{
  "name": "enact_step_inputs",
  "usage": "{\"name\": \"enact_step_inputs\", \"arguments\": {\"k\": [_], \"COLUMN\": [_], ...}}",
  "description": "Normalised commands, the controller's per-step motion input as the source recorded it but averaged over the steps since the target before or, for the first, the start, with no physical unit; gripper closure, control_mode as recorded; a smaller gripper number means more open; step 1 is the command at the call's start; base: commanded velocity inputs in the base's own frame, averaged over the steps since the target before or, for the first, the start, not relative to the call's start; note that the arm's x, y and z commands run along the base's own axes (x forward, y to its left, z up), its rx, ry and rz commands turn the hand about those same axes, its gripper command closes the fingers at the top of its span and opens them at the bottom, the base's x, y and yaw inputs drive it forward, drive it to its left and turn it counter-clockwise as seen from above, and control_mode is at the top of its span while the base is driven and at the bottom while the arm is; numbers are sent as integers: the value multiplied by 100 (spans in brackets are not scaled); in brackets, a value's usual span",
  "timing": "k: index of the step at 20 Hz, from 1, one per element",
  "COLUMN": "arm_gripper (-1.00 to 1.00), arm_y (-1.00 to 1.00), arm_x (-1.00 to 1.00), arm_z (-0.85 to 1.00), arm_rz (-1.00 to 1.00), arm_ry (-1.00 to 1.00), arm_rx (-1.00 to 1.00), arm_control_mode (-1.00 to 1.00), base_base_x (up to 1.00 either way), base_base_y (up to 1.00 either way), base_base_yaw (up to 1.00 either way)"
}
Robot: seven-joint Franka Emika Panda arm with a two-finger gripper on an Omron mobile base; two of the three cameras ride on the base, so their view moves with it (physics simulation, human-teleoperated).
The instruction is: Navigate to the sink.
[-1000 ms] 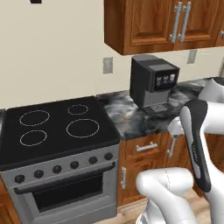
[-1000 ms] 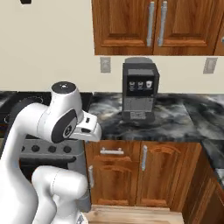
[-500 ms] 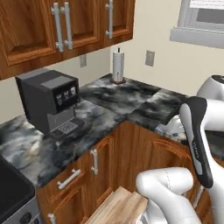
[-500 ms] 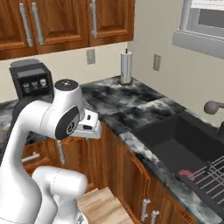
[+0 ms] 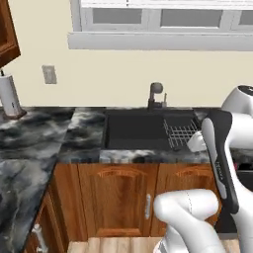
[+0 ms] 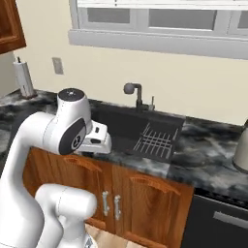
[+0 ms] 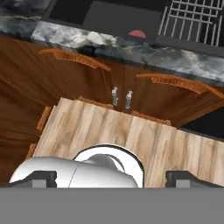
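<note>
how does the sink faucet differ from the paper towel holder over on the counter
The faucet is dark grey with a rounded head; the paper towel holder carries a white roll. The faucet rises behind the sink, under the window; the holder stands far off to the left, by the wall outlet. Both stand upright against the back wall.

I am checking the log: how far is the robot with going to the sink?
Mostly done: the sink with its faucet and dish rack lies straight ahead, above the cabinet doors. The gripper holds nothing. At most a final approach is left.
</note>
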Motion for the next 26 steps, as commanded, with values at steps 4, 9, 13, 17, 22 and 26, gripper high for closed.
{"name": "enact_step_inputs", "arguments": {"k": [4,9,13,17,22,26], "arm_gripper": [-100,-100,-100,-100,-100,-100], "arm_y": [0,0,0,0,0,0], "arm_x": [0,0,0,0,0,0], "arm_z": [0,0,0,0,0,0], "arm_rz": [0,0,0,0,0,0], "arm_ry": [0,0,0,0,0,0], "arm_rx": [0,0,0,0,0,0], "arm_control_mode": [100,100,100,100,100,100], "base_base_x": [62,93,65,98,84,65], "base_base_y": [58,97,97,5,-54,-48], "base_base_yaw": [-83,-47,-29,7,60,75]}}
